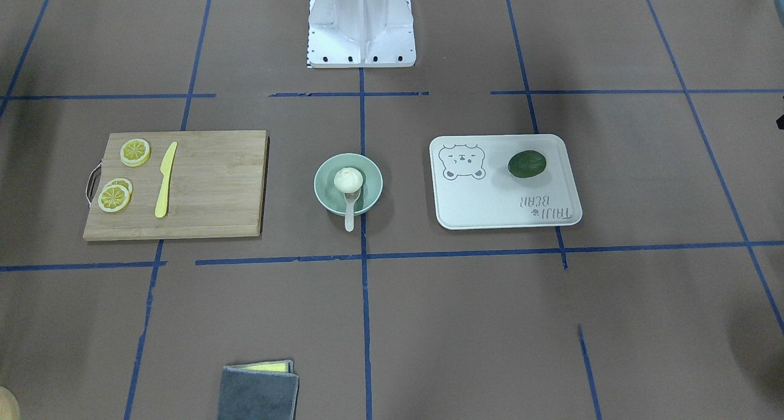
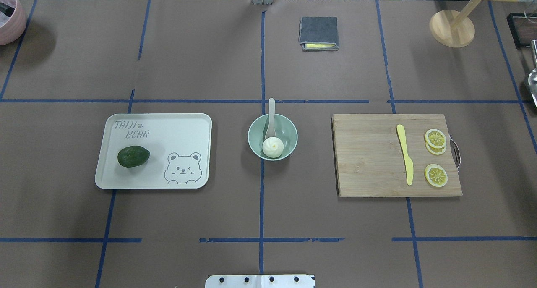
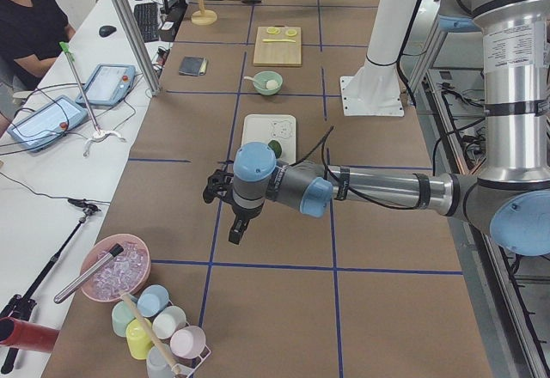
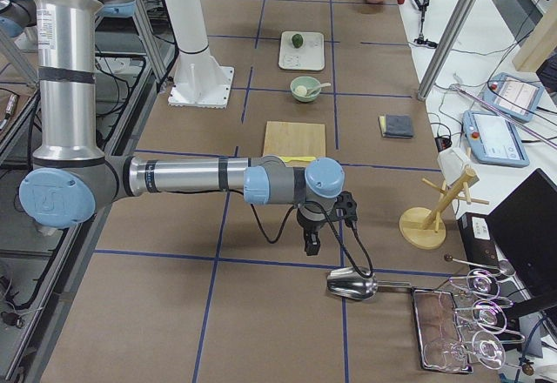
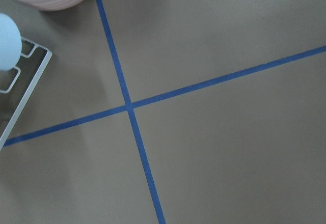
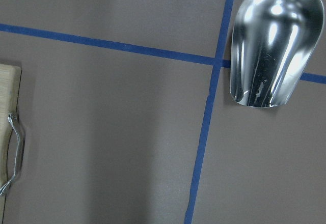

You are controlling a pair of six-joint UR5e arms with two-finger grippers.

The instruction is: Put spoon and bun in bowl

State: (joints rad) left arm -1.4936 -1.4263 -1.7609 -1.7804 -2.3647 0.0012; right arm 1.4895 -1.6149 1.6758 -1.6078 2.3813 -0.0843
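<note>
The pale mint-green bowl (image 1: 369, 176) (image 2: 288, 132) stands at the table's middle. The white pleated bun (image 1: 348, 179) (image 2: 272, 147) lies inside it. The pale beige spoon (image 1: 350, 215) (image 2: 271, 115) rests with its scoop in the bowl beside the bun and its handle over the rim. My left gripper (image 3: 235, 233) hangs over bare table far to my left, seen only in the exterior left view. My right gripper (image 4: 312, 245) hangs far to my right near a metal scoop, seen only in the exterior right view. I cannot tell whether either is open or shut.
A white bear-print tray (image 2: 168, 130) with a dark green avocado (image 2: 133, 156) is left of the bowl. A wooden board (image 2: 369, 162) with a yellow knife (image 2: 405, 153) and lemon slices (image 2: 435, 137) is to its right. A folded cloth (image 2: 318, 32) lies beyond. A metal scoop (image 6: 272, 40) lies below the right wrist.
</note>
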